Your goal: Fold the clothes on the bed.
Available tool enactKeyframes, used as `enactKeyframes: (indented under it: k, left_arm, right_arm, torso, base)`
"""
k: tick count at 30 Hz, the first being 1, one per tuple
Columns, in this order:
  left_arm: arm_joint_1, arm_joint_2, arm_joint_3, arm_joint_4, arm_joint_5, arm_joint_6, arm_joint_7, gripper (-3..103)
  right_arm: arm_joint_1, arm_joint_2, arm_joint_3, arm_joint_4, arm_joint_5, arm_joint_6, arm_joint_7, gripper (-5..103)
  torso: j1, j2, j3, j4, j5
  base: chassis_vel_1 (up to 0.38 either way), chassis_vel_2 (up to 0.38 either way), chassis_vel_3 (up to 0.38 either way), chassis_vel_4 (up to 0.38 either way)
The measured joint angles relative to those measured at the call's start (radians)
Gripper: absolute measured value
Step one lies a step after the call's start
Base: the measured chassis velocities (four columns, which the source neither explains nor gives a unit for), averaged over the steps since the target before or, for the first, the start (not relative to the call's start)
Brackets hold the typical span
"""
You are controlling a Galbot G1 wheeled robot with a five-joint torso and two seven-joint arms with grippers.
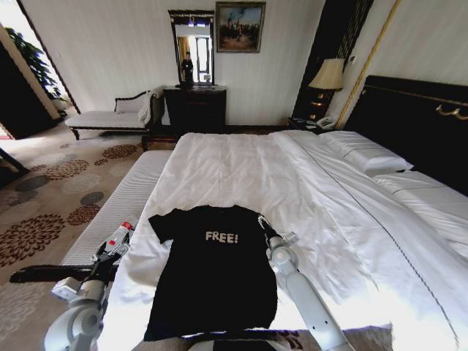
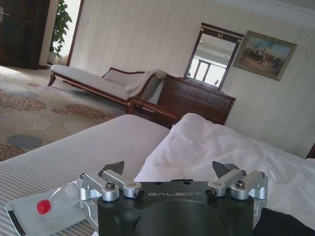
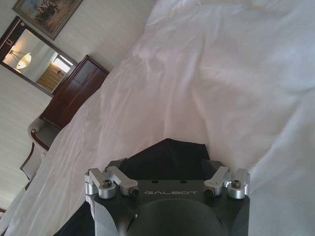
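The clothes, a black T-shirt (image 1: 212,278) with white "FREE!" lettering, lie flat and face up near the foot of the bed (image 1: 292,175). My left gripper (image 1: 119,240) hovers open just beyond the shirt's left sleeve, over the bed's edge. In the left wrist view the left gripper (image 2: 170,169) has nothing between its spread fingers, and the black shirt (image 2: 283,223) shows at the corner. My right gripper (image 1: 265,225) is at the shirt's right sleeve. Its wrist view shows the right gripper (image 3: 167,164) open, straddling the black sleeve (image 3: 170,150) on the white duvet (image 3: 211,83).
A grey striped bench (image 1: 124,197) runs along the foot of the bed, with a clear plastic item with a red cap (image 2: 44,206) on it. Pillows (image 1: 365,153) and a dark headboard (image 1: 417,124) are at the right. A chaise (image 1: 110,117) and dresser (image 1: 196,108) stand by the far wall.
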Motion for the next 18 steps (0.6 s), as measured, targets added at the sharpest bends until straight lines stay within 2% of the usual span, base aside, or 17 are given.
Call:
enactKeyframes:
  k: [9,11,14,18]
  left_arm:
    - [0.009,-0.007,-0.003,-0.005,0.004,-0.001,-0.001,100]
    - [0.009,-0.008,-0.003,-0.005,0.004,-0.001,-0.001,100]
    - [0.007,-0.019,0.005,-0.005,0.016,-0.002,-0.001,100]
    - [0.005,-0.031,0.017,-0.010,0.032,-0.002,-0.001,100]
  right_arm:
    - [0.001,-0.005,0.032,-0.010,-0.023,0.020,-0.015,73]
    - [-0.001,-0.007,0.039,-0.002,-0.027,0.021,-0.015,73]
    - [-0.015,-0.019,0.048,0.015,-0.066,0.032,-0.026,82]
    - [-0.028,-0.024,0.044,0.007,-0.072,0.023,-0.021,89]
  torso:
    - [0.000,0.000,0.000,0.0002,0.0000]
    - [0.000,0.000,0.000,0.0001,0.0000]
    - [0.000,0.000,0.000,0.0000,0.0000]
    - [0.000,0.000,0.000,0.0001,0.0000]
  base:
    - [0.000,0.000,0.000,0.000]
    - [0.000,0.000,0.000,0.000]
    - [0.000,0.000,0.000,0.000]
    - [0.000,0.000,0.000,0.000]
